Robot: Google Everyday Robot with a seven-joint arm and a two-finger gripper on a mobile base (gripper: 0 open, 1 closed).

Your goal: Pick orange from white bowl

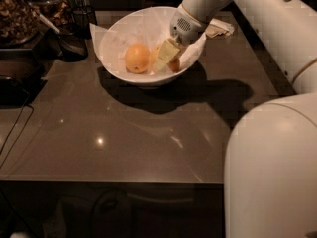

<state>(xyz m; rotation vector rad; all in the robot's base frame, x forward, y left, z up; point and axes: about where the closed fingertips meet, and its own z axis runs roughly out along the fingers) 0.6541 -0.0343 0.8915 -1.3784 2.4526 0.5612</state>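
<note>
The white bowl point(115, 33), wide and lined with crumpled white paper, stands at the back of the dark table. The orange point(136, 58), round and pale, lies in its left half. A second, deeper-orange fruit point(175, 65) lies to the right of it, mostly hidden behind my gripper. My gripper point(166, 57) reaches down into the bowl from the upper right, just right of the orange and in front of the second fruit. The orange lies free, apart from the gripper.
A dark scoop and small dark container point(74, 41) stand left of the bowl, with jars of dried goods point(17, 14) behind. A crumpled paper point(218, 29) lies right of the bowl. A cable point(15, 133) runs along the left. My arm's white body point(270, 167) fills the right.
</note>
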